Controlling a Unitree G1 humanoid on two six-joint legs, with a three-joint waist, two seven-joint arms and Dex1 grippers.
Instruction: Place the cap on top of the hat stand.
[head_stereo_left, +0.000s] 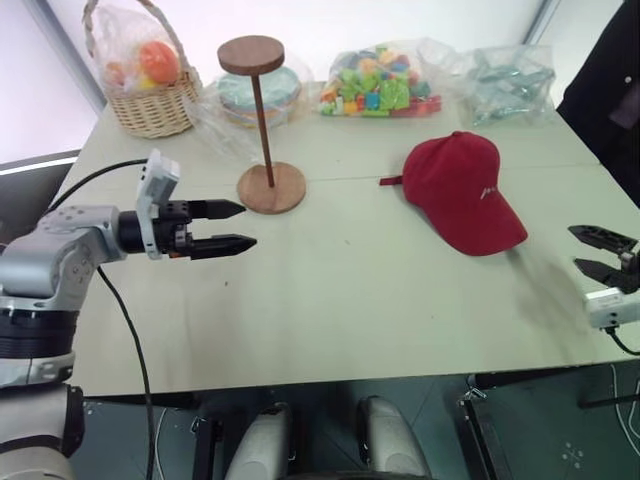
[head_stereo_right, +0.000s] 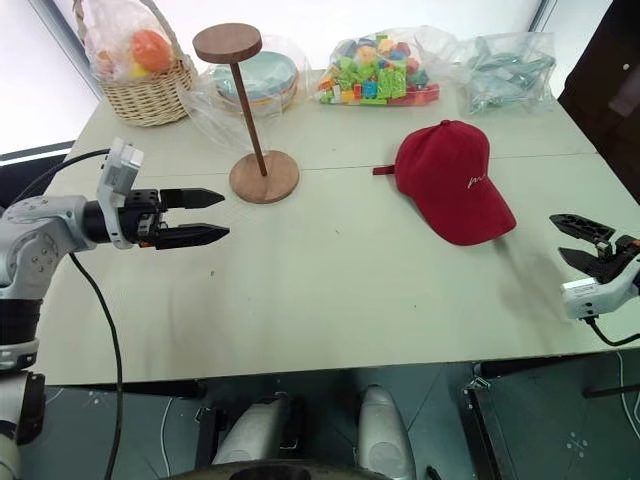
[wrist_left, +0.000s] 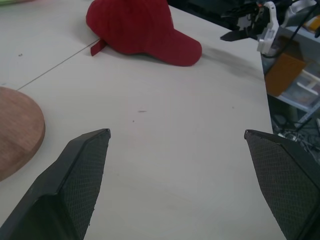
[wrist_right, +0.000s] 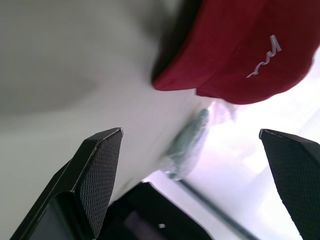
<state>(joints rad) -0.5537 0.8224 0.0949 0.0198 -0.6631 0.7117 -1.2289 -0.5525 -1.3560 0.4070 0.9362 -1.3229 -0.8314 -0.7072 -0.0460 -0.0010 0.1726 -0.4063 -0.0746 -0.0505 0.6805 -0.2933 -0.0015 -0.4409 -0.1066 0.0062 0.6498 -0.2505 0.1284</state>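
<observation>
Here the cap (head_stereo_left: 462, 192) lies flat on the pale surface (head_stereo_left: 350, 290), a dark red fabric baseball cap with a rounded crown, a curved brim turned toward the near right edge, a small white embroidered mark on its front panel and a short strap end poking out at the back toward the stand. It sits just beyond and inward of the right tool (head_stereo_left: 602, 252), which hovers at the surface's right edge with its two black fingers apart and nothing between them; in the right wrist view the brim and the white mark (wrist_right: 264, 57) fill the space ahead of those fingers. The left tool (head_stereo_left: 232, 226) hangs over the surface with its fingers likewise apart and empty, pointing across toward the cap, which lies well away from it. The hat stand (head_stereo_left: 264, 125) stands upright just beyond the left tool's tips: brown wood, a round flat base, a thin rod and a smaller round disc on top, bare. Farther back are a wicker basket (head_stereo_left: 150, 95) and clear bags of coloured toy blocks (head_stereo_left: 375, 88)
</observation>
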